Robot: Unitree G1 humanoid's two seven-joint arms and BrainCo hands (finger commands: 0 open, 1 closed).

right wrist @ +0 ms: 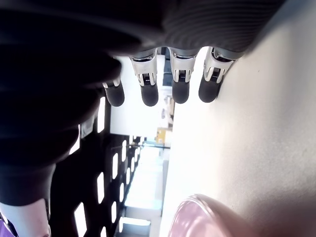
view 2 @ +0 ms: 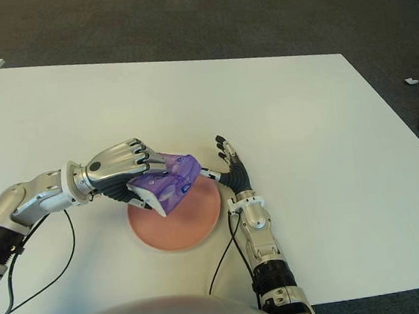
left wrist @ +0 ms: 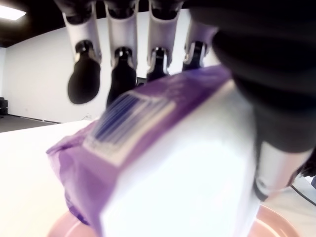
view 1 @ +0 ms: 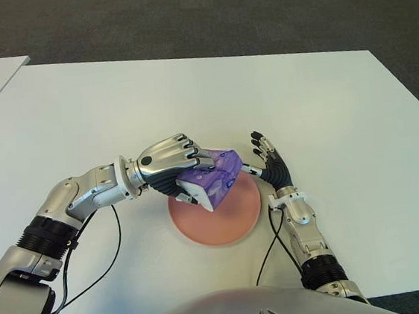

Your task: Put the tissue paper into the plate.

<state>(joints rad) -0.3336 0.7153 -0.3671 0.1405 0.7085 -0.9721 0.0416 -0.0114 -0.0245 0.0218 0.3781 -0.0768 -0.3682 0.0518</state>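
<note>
Nearest the robot lies the pink plate (view 1: 221, 227) on the white table (view 1: 340, 113). Over the plate's far part, toward its twelve o'clock, the left hand (view 1: 168, 160) holds the tissue paper (view 1: 213, 177), a purple-and-white pack, with four fingers (left wrist: 121, 81) curled over its top and the thumb clamped on its side. The pack appears held above the dish rather than resting in it; contact cannot be told. Its long axis runs roughly from eight o'clock to two o'clock, tilted. The drop point lies straight below the left hand, so lowering and releasing seems enough. At the plate's three o'clock, just beside the rim, the right hand (view 1: 274, 167) shows with fingers straight and apart, holding nothing.
</note>
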